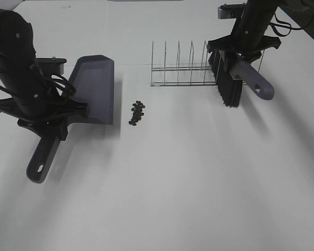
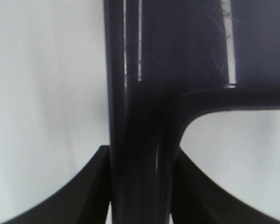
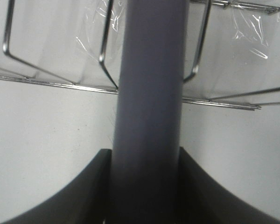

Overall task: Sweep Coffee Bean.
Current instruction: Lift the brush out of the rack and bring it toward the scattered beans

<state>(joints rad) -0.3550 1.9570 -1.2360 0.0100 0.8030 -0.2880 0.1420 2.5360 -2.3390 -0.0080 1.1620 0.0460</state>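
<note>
Clamping left pincer (image 2: 141, 158): closed on the handle of the dustpan (image 1: 94, 89); in the left wrist view a dark finger (image 2: 84, 196) presses against each side of the handle.
Left arm: black, standing over the left side of the desk (image 1: 199, 183), its wrist above the place where the handle meets the pan.
Dustpan: grey-purple, lying flat and low with its handle pointing toward the near edge of the desk. Its long open lip faces right. Whether the lip touches the desk cannot be told.
Coffee beans (image 1: 137, 112): a small loose cluster of dark ovals on the bare desk, just beside the dustpan's lip but not touching it. They sit between the dustpan and the rack, well apart from the brush.
Right pincer (image 3: 145, 156): clamped on the handle of the brush (image 1: 254, 81), with one black finger (image 3: 205, 191) on either side of the grey-purple shaft.
Brush: tilted, with its handle sloping down toward the near right. Its black bristles (image 1: 229, 89) are in the right part of the rack and stick out past its near edge. Contact with the desk cannot be told.
Rack (image 1: 180, 73): thin metal wire with upright loops in a row, standing at the far middle of the desk. In the right wrist view its wires run behind the brush handle.
Desk: plain white, with soft shadows under both arms.
</note>
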